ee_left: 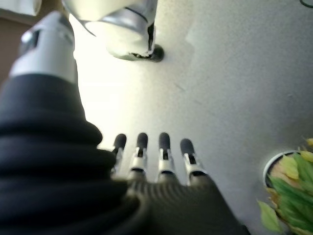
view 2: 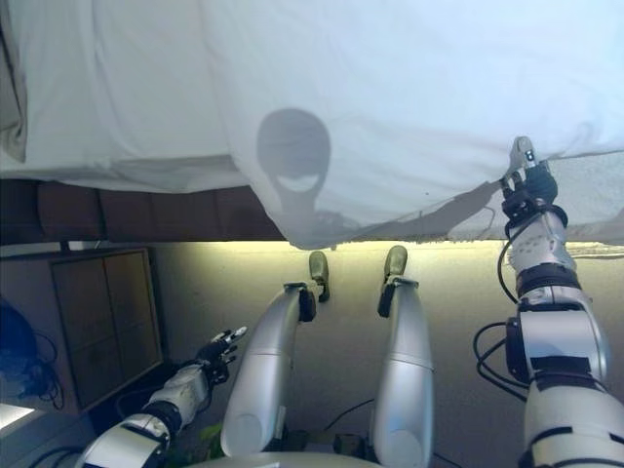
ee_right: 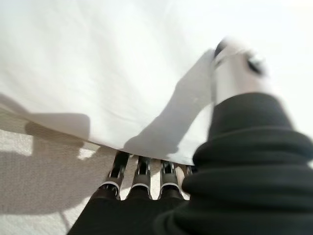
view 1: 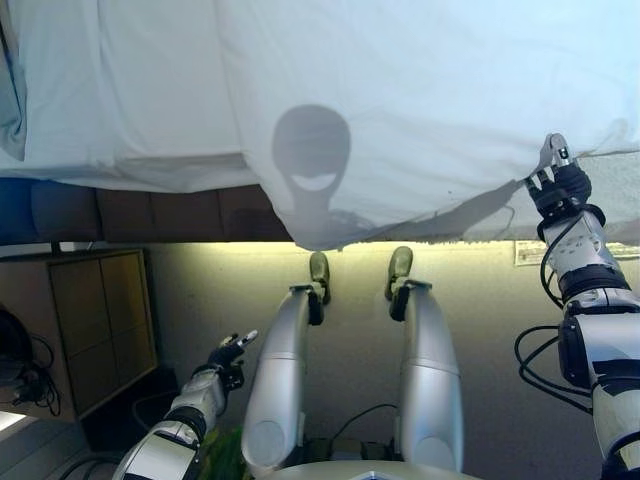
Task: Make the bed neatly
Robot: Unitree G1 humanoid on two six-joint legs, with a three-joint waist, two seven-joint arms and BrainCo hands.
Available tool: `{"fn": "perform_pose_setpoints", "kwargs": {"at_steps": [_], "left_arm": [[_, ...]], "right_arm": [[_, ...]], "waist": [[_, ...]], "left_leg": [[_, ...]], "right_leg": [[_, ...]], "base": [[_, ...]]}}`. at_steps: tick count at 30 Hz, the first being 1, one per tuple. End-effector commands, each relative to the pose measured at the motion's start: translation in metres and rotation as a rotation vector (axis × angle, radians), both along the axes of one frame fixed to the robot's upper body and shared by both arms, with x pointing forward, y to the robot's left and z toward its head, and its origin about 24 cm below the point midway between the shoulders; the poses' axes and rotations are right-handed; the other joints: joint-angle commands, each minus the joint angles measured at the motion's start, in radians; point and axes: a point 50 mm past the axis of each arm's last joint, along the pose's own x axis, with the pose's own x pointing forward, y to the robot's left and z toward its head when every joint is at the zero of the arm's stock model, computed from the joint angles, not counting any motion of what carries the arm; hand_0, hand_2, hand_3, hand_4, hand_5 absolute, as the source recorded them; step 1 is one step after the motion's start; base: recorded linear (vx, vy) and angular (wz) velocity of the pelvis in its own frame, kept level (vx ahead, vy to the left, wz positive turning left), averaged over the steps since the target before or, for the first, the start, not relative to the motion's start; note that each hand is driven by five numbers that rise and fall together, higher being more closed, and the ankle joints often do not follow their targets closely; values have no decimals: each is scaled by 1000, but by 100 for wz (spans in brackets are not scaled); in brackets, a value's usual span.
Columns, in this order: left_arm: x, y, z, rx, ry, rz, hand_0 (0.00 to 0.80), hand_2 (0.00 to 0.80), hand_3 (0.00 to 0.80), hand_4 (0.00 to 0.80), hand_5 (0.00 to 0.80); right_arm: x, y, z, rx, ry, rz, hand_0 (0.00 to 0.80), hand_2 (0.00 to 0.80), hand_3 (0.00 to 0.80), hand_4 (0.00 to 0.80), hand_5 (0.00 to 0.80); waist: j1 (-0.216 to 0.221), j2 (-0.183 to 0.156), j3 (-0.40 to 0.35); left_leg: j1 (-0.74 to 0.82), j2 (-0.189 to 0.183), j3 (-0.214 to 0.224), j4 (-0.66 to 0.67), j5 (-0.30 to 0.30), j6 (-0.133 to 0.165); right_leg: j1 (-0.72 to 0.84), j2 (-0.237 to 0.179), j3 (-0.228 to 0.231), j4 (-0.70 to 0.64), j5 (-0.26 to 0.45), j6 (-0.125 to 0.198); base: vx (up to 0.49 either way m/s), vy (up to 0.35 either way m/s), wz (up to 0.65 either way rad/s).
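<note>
Cabinet (view 1: 100,325) of brown wood is standing on the floor at the far left, beside the bed. The left hand (view 1: 227,357) is hanging low near it, fingers straight and relaxed, holding nothing, with a green potted plant (ee_left: 289,188) just beside it. The white sheet (view 1: 400,110) is lying across the bed, its edge drooping over the side. At the right, the right hand (view 1: 556,172) is open and about to pinch that edge, fingers tucked beneath the cloth and thumb on top.

One white duvet (view 1: 420,90) lies over one bed (view 1: 120,120). One wooden cabinet (view 1: 100,325) and one potted plant (ee_left: 291,188) stand on the floor.
</note>
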Motion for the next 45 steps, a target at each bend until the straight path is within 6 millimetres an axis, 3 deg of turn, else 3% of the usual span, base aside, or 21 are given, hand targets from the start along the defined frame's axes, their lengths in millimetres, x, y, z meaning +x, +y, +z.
{"fn": "perform_pose_setpoints", "kwargs": {"at_steps": [1,7,12,17,20,22,25,32,39,45], "left_arm": [[-30,13,-12,28,64,8,0,0,0,0,0],[-33,21,-11,43,66,15,0,0,0,0,0],[-37,28,-11,58,75,39,0,0,0,0,0],[-26,34,-3,33,-7,83,0,0,0,0,0],[-6,33,12,-20,-130,117,0,0,0,0,0],[22,28,33,-72,-261,132,0,0,0,0,0],[47,23,58,-106,-384,130,0,0,0,0,0],[97,-6,111,-204,-617,158,0,0,0,0,0],[106,-59,100,-389,-434,30,0,0,0,0,0],[106,-91,93,-578,-292,8,0,0,0,0,0]], "right_arm": [[1,-5,45,-139,-138,54,800,800,800,800,800],[-5,-12,30,-142,-111,57,800,800,800,800,800],[-6,-14,30,-150,-110,48,800,800,800,800,800],[-6,-9,20,-145,-80,75,800,800,800,800,800],[-6,-2,7,-125,-57,103,800,800,800,800,800],[-8,5,-10,-102,-36,129,800,800,800,800,800],[-10,14,-24,-74,-24,157,800,800,800,800,800],[-5,47,-50,-16,21,250,800,800,800,800,800],[1,75,-55,33,26,310,800,800,800,800,800],[10,96,-45,45,-11,350,800,800,800,800,800]], "waist": [[0,4,-4],[4,-10,-9],[6,-21,-18],[3,-37,-25],[1,-49,-33],[0,-60,-47],[0,-73,-63],[3,-120,-121],[-13,-167,-166],[-26,-205,-160]], "left_leg": [[63,-18,-14,-29,15,-4],[133,-24,-23,-80,37,-11],[171,-25,-25,-99,36,-14],[196,-17,-27,-96,34,-20],[228,-10,-29,-114,43,-24],[260,-5,-30,-147,58,-28],[305,-4,-32,-194,76,-33],[442,3,-33,-353,126,-46],[539,15,-24,-449,152,-47],[548,31,-11,-429,133,-36]], "right_leg": [[76,14,11,-91,74,39],[158,20,6,-152,87,48],[205,22,-3,-179,82,44],[240,25,-6,-182,75,39],[275,23,-4,-203,78,44],[310,22,-6,-235,89,53],[359,22,-10,-287,105,63],[499,27,-20,-435,145,88],[599,39,-14,-538,190,109],[622,48,-7,-545,202,117]], "base": [[53,3,-6],[41,-10,-3],[16,3,2],[32,-7,0],[86,-25,0],[103,-30,2],[100,-44,4],[97,-39,1],[114,-47,-5],[55,-88,-2]]}}
